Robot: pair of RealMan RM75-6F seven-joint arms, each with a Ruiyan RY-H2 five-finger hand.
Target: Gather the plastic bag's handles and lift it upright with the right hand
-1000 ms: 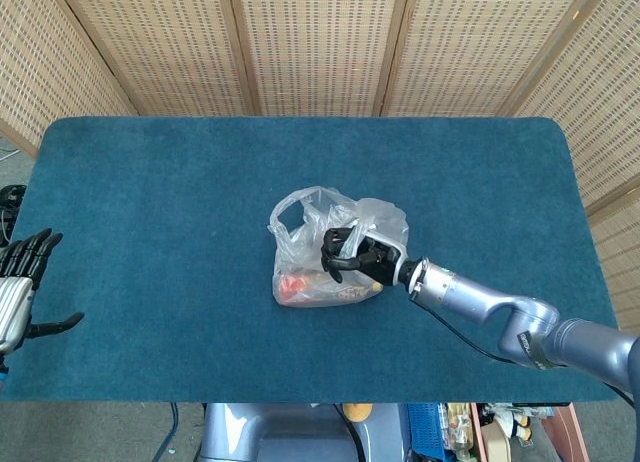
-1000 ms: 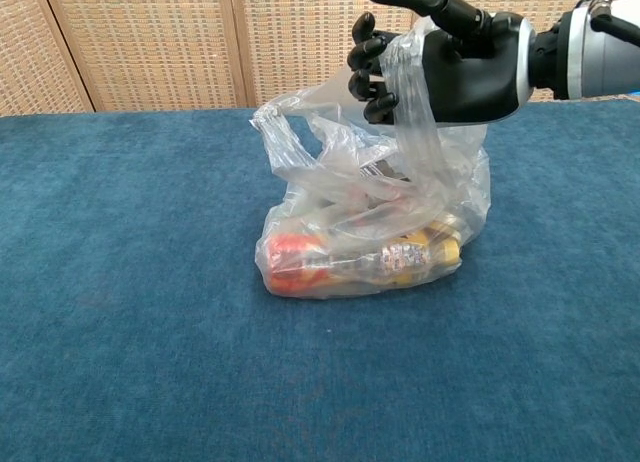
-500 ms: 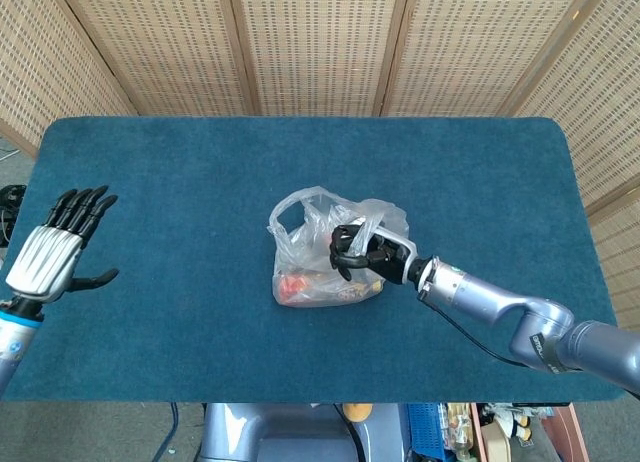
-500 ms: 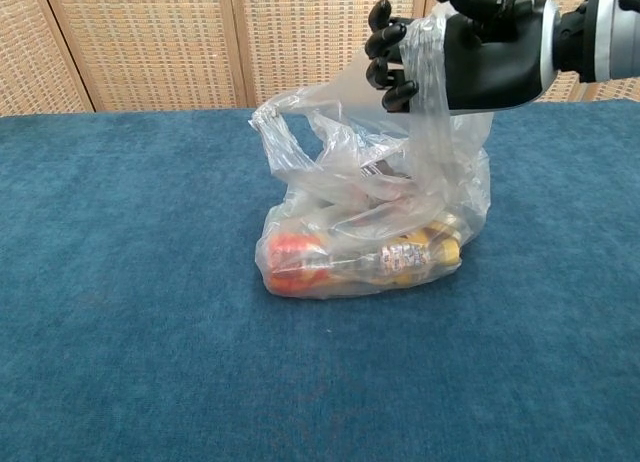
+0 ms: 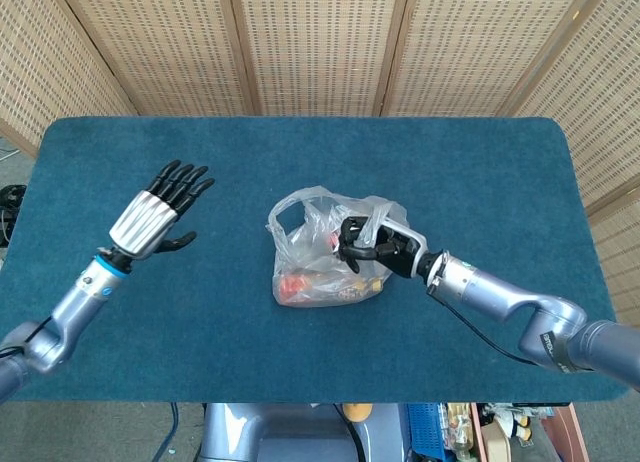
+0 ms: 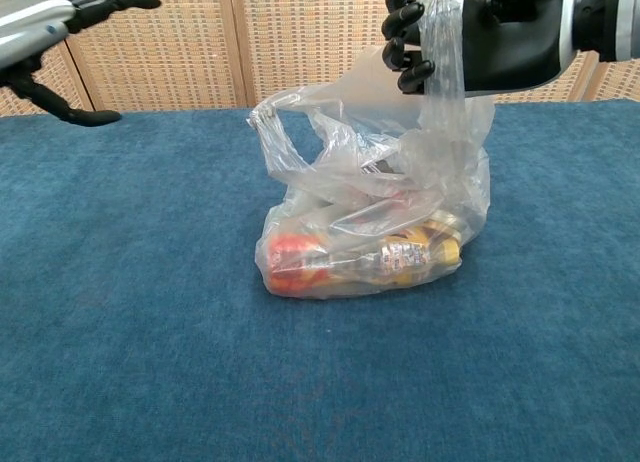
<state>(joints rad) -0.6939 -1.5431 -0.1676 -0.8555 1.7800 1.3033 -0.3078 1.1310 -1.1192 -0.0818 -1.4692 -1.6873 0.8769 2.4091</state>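
— Where is the plastic bag (image 5: 325,252) to be found?

— It is seen resting on the blue bench (image 5: 480,172), near the middle, slightly toward the front edge. In the chest view the plastic bag (image 6: 370,222) is shown sitting on its base, with its clear upper part drawn up on the side of the right hand.

— What is held by the right hand (image 5: 378,246)?

— One handle (image 6: 443,52) of the bag is looped over the right hand (image 6: 480,37) and is gripped by the curled dark fingers (image 6: 405,47). The strip of film is pulled taut upward from the bag's body. The hand is raised above the bag, at the top edge of the chest view.

— And the other handle (image 6: 280,117)?

— It is left free on the far side from the right hand, standing up as a loose loop and touched by nothing.

— What can be made out inside the bag?

— Red and yellow packaged items (image 6: 360,254) are seen lying at the bottom, through the film; what they are cannot be told exactly.

— How is the left hand (image 5: 160,210) placed?

— It is held above the bench, well apart from the bag, with fingers spread wide and nothing in it. In the chest view the left hand (image 6: 55,27) is shown only in part, at the upper corner.

— What stands behind the bench?

— Woven screen panels (image 5: 320,42) are seen along the back.
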